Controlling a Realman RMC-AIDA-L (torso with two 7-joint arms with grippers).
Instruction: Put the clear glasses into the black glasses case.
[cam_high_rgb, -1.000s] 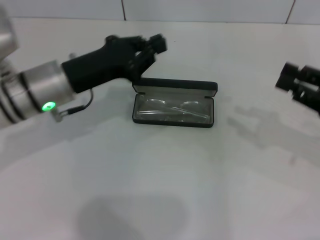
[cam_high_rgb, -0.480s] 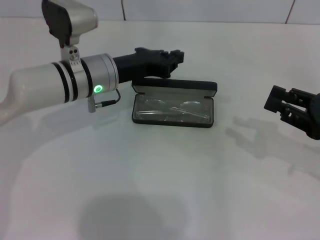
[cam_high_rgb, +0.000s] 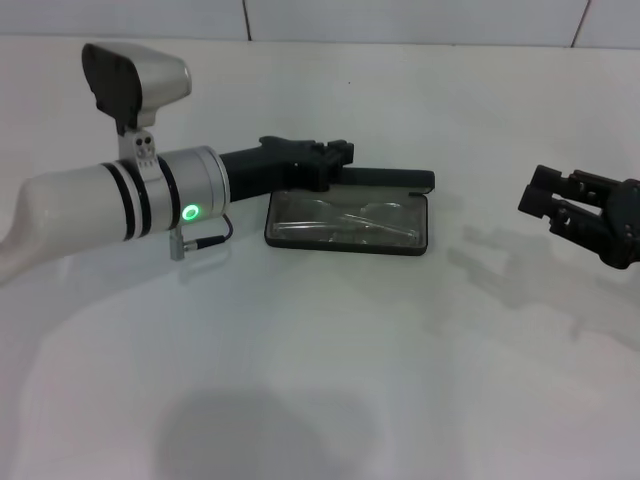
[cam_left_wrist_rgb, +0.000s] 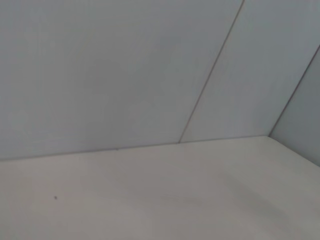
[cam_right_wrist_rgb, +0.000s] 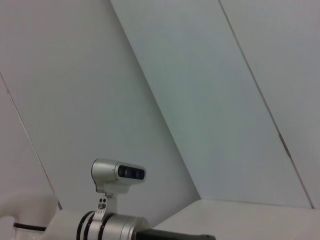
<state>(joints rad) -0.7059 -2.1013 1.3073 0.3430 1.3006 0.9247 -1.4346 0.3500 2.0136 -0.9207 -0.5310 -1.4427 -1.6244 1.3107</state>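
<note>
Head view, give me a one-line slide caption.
Left gripper presses the black glasses case lid down over the clear glasses; right gripper waits aside.

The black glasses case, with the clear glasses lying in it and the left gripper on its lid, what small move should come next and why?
Probably press the lid down until it shuts. The transparent, colourless plastic clear glasses already lie inside the flat black rectangular glasses case, whose raised lid leans low over the tray. The left gripper sits against the lid's left end. The right gripper hangs apart, off to the right.
</note>
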